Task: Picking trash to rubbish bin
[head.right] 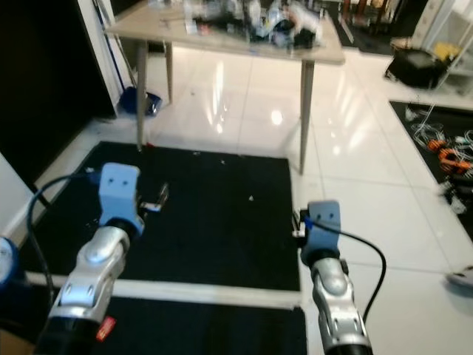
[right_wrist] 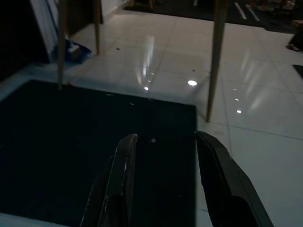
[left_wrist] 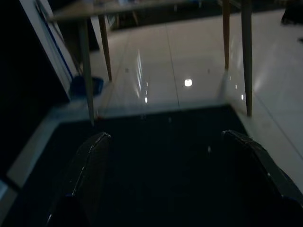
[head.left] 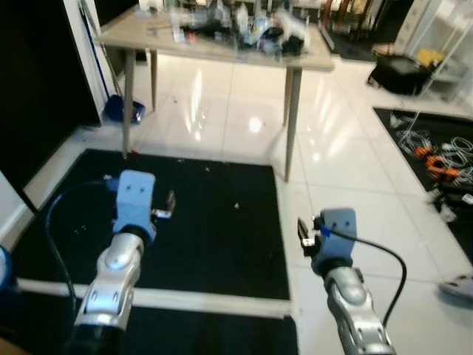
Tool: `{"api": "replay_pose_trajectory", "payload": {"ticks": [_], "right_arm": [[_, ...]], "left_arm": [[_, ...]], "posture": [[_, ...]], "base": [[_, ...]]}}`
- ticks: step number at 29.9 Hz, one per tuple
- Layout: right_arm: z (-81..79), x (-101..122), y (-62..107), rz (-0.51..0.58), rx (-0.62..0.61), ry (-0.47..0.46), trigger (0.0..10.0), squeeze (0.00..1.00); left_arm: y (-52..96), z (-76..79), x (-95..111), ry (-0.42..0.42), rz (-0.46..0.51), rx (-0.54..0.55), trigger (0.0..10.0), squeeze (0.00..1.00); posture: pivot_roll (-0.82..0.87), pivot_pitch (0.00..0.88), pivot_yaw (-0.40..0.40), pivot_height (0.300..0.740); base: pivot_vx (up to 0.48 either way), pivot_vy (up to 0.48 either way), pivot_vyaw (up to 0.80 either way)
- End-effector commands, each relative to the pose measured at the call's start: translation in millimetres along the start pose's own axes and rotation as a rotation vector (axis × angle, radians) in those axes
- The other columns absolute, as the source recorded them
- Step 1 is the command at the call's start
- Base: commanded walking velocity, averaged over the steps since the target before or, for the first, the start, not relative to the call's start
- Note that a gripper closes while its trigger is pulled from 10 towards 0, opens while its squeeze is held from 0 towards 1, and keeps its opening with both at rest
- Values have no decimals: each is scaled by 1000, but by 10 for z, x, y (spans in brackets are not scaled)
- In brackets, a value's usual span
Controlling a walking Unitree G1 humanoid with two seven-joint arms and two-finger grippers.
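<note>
My left gripper (head.left: pixel 168 205) is held out over a black floor mat (head.left: pixel 222 237), open with nothing between its fingers (left_wrist: pixel 92 156). My right gripper (head.left: pixel 303 231) hovers at the mat's right edge, where it meets the white tiles; its fingers (right_wrist: pixel 124 161) stand apart and hold nothing. A few tiny pale specks (head.left: pixel 236 205) lie on the mat ahead of the grippers. A blue object (head.left: pixel 122 111), blurred, rests on the floor by the far left table leg. I can make out no rubbish bin.
A wooden table (head.left: pixel 148 35) on slim legs (head.left: pixel 291 122) stands beyond the mat, its top crowded with several items. A dark wall runs along the left. Loose cables (head.left: pixel 436 151) lie on another dark mat at the right, with a black bag (head.left: pixel 403 74) behind them.
</note>
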State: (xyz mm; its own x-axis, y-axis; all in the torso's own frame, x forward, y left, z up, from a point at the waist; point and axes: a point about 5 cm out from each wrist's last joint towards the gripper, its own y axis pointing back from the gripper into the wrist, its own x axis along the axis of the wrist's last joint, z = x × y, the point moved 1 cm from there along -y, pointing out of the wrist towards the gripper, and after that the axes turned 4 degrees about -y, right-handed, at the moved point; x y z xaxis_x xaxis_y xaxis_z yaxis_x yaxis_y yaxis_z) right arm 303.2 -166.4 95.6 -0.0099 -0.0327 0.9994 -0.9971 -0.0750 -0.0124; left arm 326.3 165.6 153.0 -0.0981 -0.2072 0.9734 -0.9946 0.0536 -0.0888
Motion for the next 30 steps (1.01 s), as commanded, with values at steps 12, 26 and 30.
{"api": "replay_pose_trajectory", "payload": {"ticks": [12,26,30], "right_arm": [[-35,-47,30,-3,9,-6,10000,0],[-33,-71,43,-15,16,-5,10000,0],[-31,-74,50,-16,16,-5,10000,0]], "left_arm": [[51,39,-152,-20,-62,10,10000,0],[54,35,-159,-25,-65,10,10000,0],[57,34,-161,-26,-66,10,10000,0]], "posture": [[24,83,-60,740],[25,85,-61,740],[25,87,-60,740]], "base": [[0,0,0],[0,0,0],[0,0,0]]}}
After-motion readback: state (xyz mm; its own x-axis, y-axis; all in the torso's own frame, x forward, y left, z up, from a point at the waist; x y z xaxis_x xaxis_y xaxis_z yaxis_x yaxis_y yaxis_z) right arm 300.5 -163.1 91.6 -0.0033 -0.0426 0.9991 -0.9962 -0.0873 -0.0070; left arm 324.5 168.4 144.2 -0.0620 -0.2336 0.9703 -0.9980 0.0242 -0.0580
